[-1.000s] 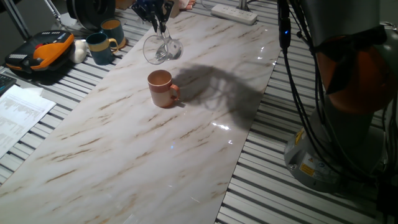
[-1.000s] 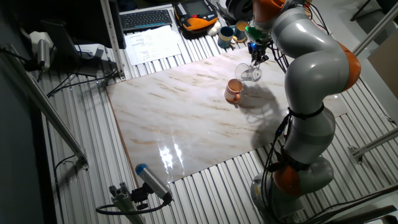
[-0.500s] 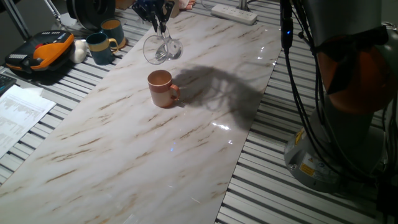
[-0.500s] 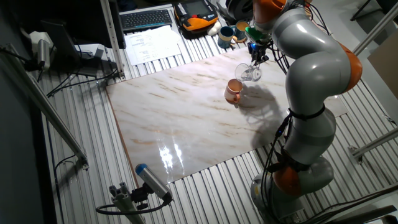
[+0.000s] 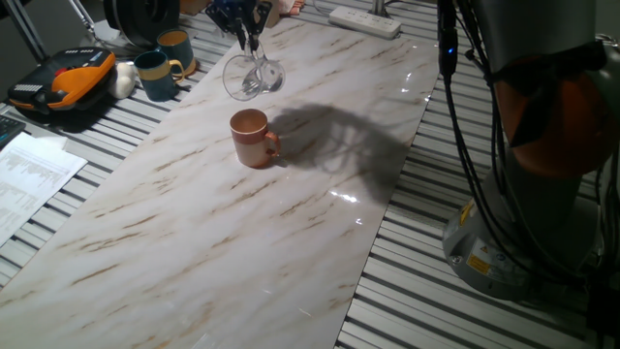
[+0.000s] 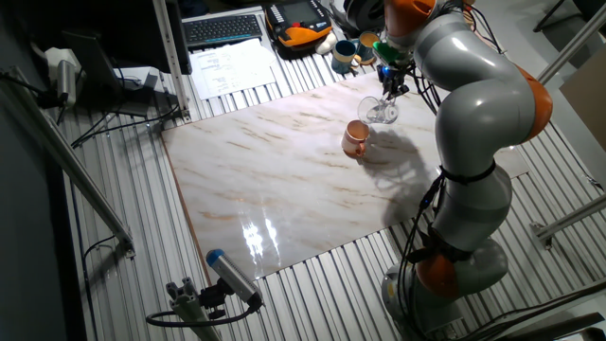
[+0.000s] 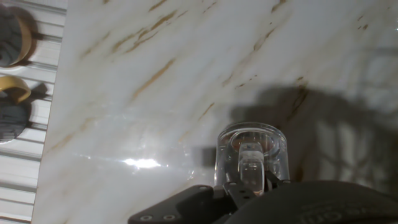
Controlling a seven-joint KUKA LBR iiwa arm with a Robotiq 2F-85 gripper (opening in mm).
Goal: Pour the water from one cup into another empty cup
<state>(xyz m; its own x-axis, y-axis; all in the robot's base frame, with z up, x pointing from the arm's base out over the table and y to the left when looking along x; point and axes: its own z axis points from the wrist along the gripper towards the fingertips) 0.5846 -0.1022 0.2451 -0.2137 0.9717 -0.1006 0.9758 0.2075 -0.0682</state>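
Marble slab [image 5: 242,242] fills the near part of one fixed view, pale with thin brown veins, lying on a ribbed grey table [image 5: 417,291]. Past its middle stands the terracotta mug [image 5: 252,138], upright, mouth open to the top, its handle turned toward the arm's base. A broad shadow falls on the marble just beside it.

Above and slightly behind that mug hangs the glass mug [image 5: 250,76], lifted clear of the marble and tipped over on its side, the open mouth facing toward the near-left and downward. The gripper [image 5: 248,36] comes down from the top edge and its dark fingers are clamped on the glass mug's handle side. In the hand view the glass mug [image 7: 252,155] shows from its thick base end, with the terracotta colour visible through it. Whether any water remains inside, I cannot tell.

Farther back, off the marble on the ribbed table, stand two dark teal mugs [image 5: 158,74], side by side, next to a black and orange case [image 5: 63,85]. Sheets of paper [image 5: 29,179] lie at the left edge. A white power strip [image 5: 365,20] rests at the far end.

From the other fixed view, the grey and orange arm [image 6: 473,123] arches over the slab's far corner.
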